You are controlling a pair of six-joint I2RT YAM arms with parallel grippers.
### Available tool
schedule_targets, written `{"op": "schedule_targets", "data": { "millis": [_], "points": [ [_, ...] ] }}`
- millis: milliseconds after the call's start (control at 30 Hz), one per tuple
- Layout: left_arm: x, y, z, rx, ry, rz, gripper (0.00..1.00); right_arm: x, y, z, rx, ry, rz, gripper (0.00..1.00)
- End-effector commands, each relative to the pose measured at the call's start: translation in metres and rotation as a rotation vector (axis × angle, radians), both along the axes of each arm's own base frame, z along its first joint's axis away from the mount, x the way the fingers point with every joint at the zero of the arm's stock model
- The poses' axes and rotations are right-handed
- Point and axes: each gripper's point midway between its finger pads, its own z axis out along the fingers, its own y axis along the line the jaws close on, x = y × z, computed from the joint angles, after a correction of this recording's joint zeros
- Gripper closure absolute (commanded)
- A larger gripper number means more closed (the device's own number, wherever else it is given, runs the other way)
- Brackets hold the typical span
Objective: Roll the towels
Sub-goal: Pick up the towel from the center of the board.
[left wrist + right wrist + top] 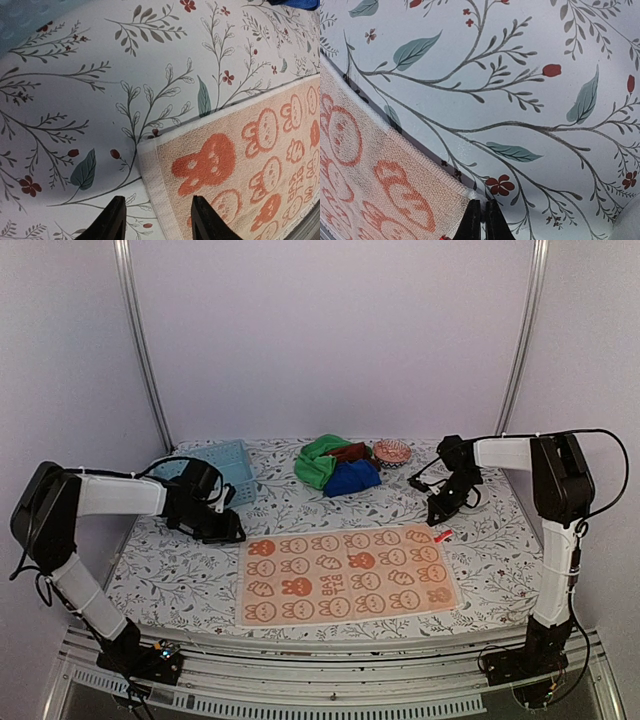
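Rolling is not starting yet; both arms are taking their hold at the far edge. The orange towel (345, 575) is lying spread flat in the middle of the table (480, 550), toward its front. The green towel (318, 462), the blue towel (352, 480) and the rust-brown towel (350, 450) are waiting in a heap at the back, between the basket (228, 465) and the small bowl (392, 451).

The left gripper (157, 222) is hanging over the far left corner with its jaws apart, and the white hem is lying between them. The right gripper (482, 220) is sitting at the far right corner with its fingers pressed together. Whether cloth is caught between them I cannot tell.

To do this step well, I am thinking both pincers should be pinching the hem at the same depth. The left one should be going lower before closing. Then the edge is lifting evenly, and the first turn is coming out tight and straight, not slanted.
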Motion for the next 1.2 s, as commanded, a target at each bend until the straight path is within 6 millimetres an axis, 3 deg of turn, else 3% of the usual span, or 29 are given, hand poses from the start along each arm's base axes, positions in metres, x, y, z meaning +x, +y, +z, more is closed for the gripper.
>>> {"op": "schedule_targets", "data": {
  "millis": [0,333,667,800,1000,1167],
  "points": [
    [0.003,-0.001,-0.010,-0.004,0.012,-0.017,0.54,0.003,0.002,0.019,0.023,-0.048,0.003,0.97],
    [0.020,0.008,-0.025,0.066,-0.014,0.021,0.62,0.000,0.004,0.019,0.034,-0.036,0.008,0.97],
    [0.035,-0.002,-0.038,0.052,-0.013,0.001,0.72,-0.003,0.003,0.019,0.031,-0.030,0.009,0.97],
    [0.037,-0.004,-0.041,0.052,-0.006,-0.005,0.80,-0.003,0.002,0.019,0.029,-0.030,0.009,0.97],
    [0.040,-0.003,-0.040,0.061,-0.020,-0.011,0.99,-0.002,0.002,0.017,0.024,-0.030,0.009,0.97],
    [0.053,-0.001,-0.015,0.076,-0.112,-0.007,1.00,0.016,-0.001,0.032,0.007,-0.104,0.010,0.97]
  ]
}}
